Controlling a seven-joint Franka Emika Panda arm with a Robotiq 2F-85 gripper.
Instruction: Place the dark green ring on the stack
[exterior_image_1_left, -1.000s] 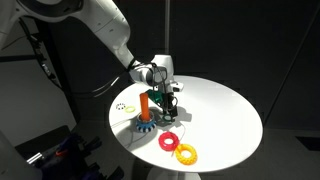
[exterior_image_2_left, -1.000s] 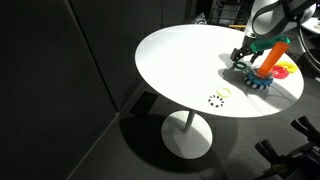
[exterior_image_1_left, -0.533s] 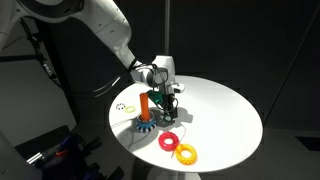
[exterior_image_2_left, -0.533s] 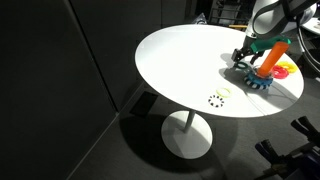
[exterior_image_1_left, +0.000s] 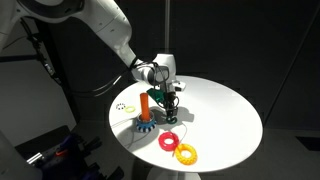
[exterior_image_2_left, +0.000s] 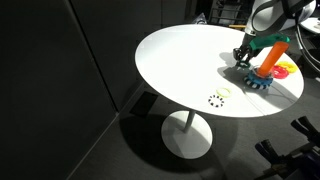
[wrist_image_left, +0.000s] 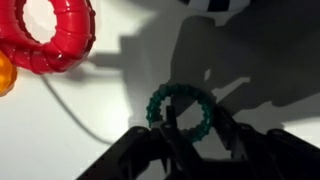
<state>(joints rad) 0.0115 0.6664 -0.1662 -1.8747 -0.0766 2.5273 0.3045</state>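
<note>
The claw (wrist_image_left: 193, 135) is low over the white desk (exterior_image_1_left: 225, 110), right by the dark green ring (wrist_image_left: 180, 112). The ring lies flat on the desk, just beside the stack (exterior_image_1_left: 146, 112). In the wrist view the two dark fingers (wrist_image_left: 160, 140) sit on both sides of the ring's near rim, but they are still closing and are not pinching it yet. To do this step well, I think the claw should squeeze only one thin side of the ring, so the hole stays free. Then it should lift straight up, higher than the top of the orange peg, move over until the hole is right above the peg, and let go gently. It should not bump the peg on the way. Now the count: one dark green ring, one red ring (exterior_image_1_left: 168, 141), two yellow rings (exterior_image_1_left: 186, 154), one stack, and one tiny black-and-white thing (exterior_image_1_left: 122, 106) lying apart from the rest.
</note>
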